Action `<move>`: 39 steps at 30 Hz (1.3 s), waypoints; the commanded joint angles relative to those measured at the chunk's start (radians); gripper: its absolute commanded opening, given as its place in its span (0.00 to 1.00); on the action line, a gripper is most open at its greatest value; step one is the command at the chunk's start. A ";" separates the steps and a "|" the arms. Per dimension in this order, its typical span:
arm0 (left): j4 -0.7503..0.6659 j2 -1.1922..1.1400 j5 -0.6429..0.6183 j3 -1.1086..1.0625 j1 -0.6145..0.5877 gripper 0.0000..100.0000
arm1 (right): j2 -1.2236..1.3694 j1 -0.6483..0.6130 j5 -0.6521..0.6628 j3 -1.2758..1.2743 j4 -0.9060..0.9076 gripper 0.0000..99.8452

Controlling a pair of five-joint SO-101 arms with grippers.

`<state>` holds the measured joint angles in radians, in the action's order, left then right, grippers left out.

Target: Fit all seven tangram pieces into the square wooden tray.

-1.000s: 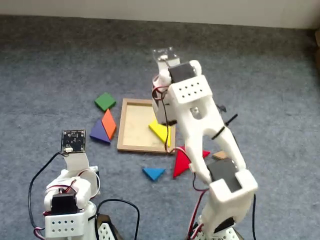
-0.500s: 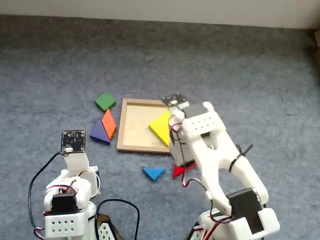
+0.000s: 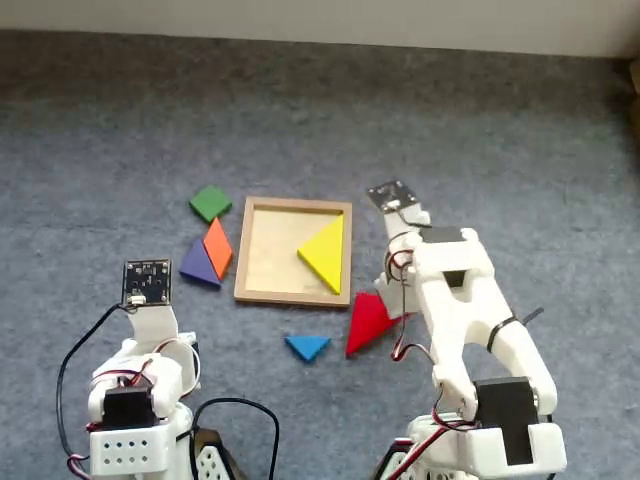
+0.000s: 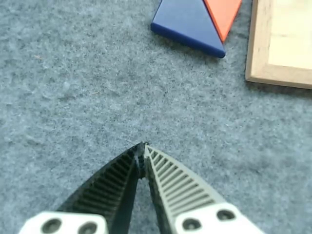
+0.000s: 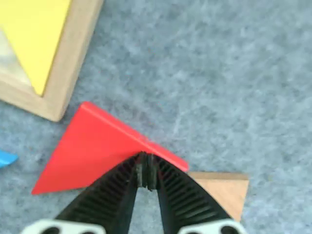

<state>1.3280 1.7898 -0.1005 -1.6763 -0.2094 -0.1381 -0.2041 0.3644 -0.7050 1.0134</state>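
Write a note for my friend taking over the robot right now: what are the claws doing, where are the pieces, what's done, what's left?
Left claw: shut, empty, over carpet near the dark blue triangle.
Right claw: shut, empty, tips at the red triangle's edge, by a corner of the tray.
Done: yellow triangle lies in the tray, against its right side.
Left: six pieces on the carpet. Green square, orange piece and dark blue triangle left of the tray; light blue triangle and red triangle nearer the arms; tan triangle beside the red one.
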 commanded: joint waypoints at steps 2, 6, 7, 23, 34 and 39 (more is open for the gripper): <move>0.005 0.013 0.006 -0.021 -0.008 0.01 | -0.045 0.030 0.015 0.004 -0.048 0.02; 0.005 0.013 0.006 -0.021 -0.008 0.01 | -0.050 0.025 0.009 0.005 0.056 0.02; 0.005 0.013 0.006 -0.021 -0.008 0.01 | -0.058 0.013 0.008 0.007 0.104 0.02; 0.005 0.013 0.006 -0.021 -0.008 0.01 | 0.245 0.047 -0.075 0.180 -0.002 0.02; 0.005 0.013 0.006 -0.021 -0.008 0.01 | 0.295 0.038 -0.081 0.522 0.105 0.01; 0.005 0.013 0.006 -0.021 -0.008 0.01 | 0.217 -0.031 -0.083 0.550 0.263 0.01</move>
<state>1.3280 1.7898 -0.1005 -1.6763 -0.2094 0.1672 -0.1857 0.2938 -0.2156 1.2052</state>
